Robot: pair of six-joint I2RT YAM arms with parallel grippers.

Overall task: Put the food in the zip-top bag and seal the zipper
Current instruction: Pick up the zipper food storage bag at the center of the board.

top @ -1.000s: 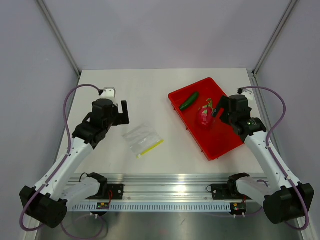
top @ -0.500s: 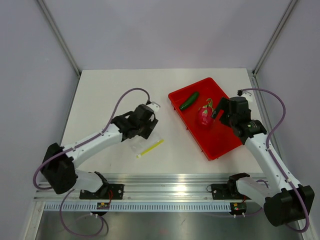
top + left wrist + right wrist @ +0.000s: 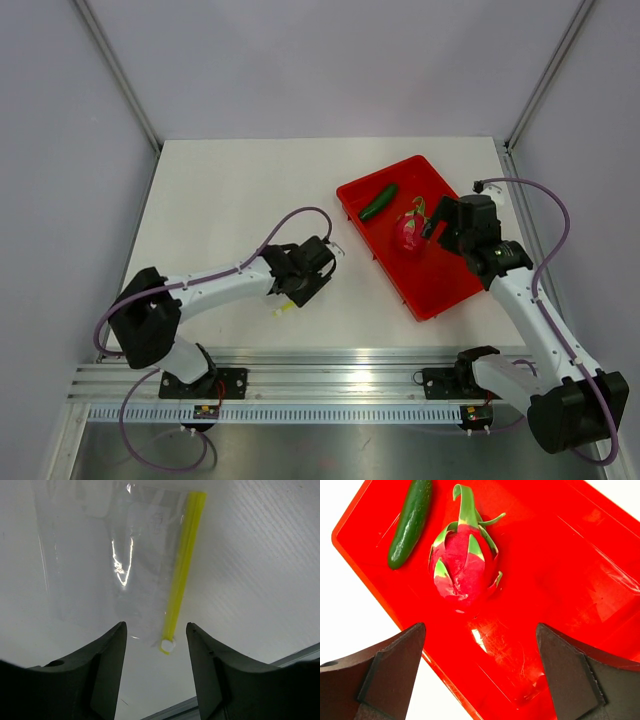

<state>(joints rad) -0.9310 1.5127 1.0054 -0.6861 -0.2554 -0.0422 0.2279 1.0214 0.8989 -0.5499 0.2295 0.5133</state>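
Left hand (image 3: pixel 155 628) now over the zip-top bag (image 3: pixel 100 555), jaws narrower

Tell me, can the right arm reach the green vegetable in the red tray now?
Probably yes: the right gripper hangs open above the red tray, and the green vegetable lies uncovered there, apart from the dragon fruit.

Left tool (image 3: pixel 155 630) low, jaws half open; right tool (image 3: pixel 480 630) higher up, jaws wide open.

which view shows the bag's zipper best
Left wrist view: the zipper is close up, whole yellow strip visible. Top view shows only its small yellow end; right wrist view shows none.
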